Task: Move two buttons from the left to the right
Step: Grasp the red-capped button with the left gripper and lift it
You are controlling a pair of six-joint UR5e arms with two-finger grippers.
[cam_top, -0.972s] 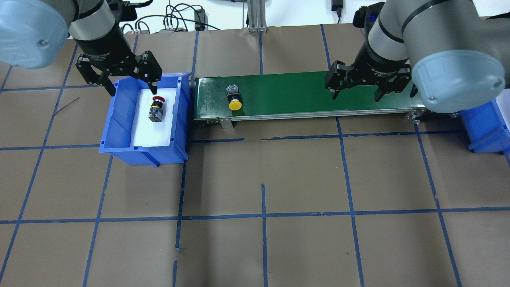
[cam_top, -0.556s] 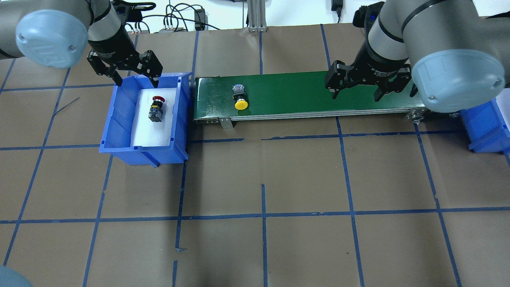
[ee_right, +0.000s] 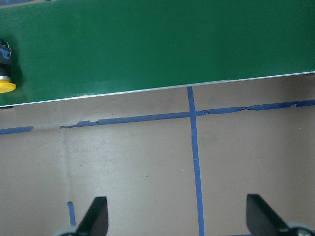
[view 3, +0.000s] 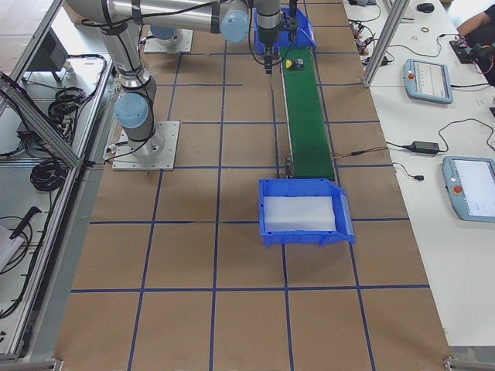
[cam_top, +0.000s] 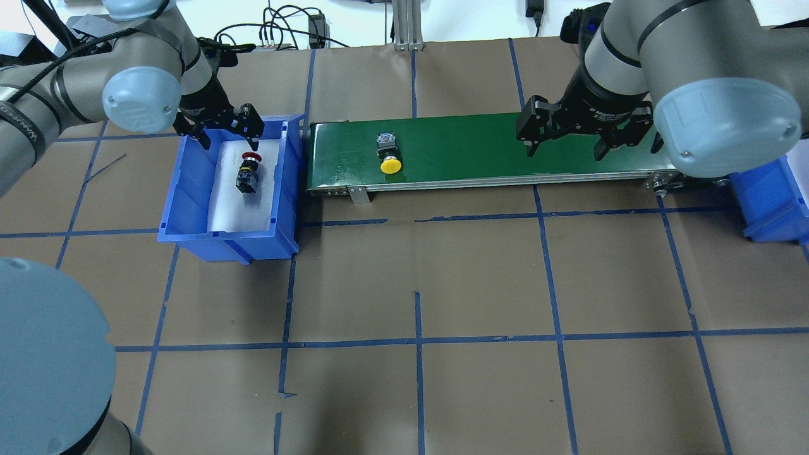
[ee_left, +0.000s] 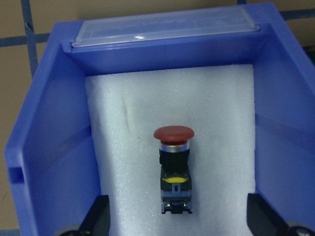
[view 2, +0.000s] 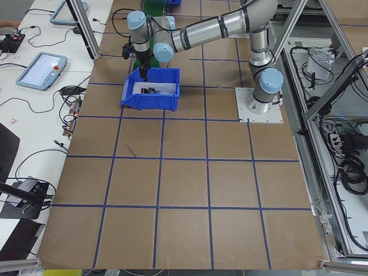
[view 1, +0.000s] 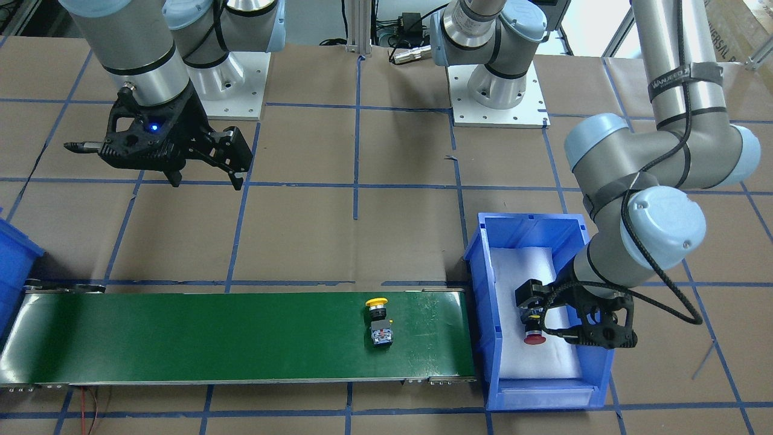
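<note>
The red button (cam_top: 248, 171) lies on its side on the white foam (cam_top: 231, 208) inside the blue bin (cam_top: 189, 189) at the robot's left, its cap pointing away from the robot and its black-grey body trailing toward it. Nothing is touching it. The yellow button (cam_top: 389, 155) is out on the green belt (cam_top: 480, 148), also on its side, cap turned toward the robot. It sits in the belt's left stretch, not far from the bin.

Over to the left claw (cam_top: 229, 143): it hangs over the far end of the bin, above the red cap, and it is released. The wrist view shows the two fingers (ee_left: 97, 217) spread wide to either side of the red button, with foam showing between each finger and the button. Nothing is in its grip.

The right claw (cam_top: 564, 151) is released too, fingers apart and holding nothing. It hovers high over the brown surface on the robot's side of the belt, well apart from the yellow button. Its own camera looks down on the belt's near edge and on bare brown surface, with the yellow cap just peeking in at the left edge of that view.

A second blue bin (view 3: 305, 210), foam-lined, waits beyond the belt's right end. All of it stands on the brown surface (cam_top: 480, 278), which is crossed by a grid of blue tape lines.
</note>
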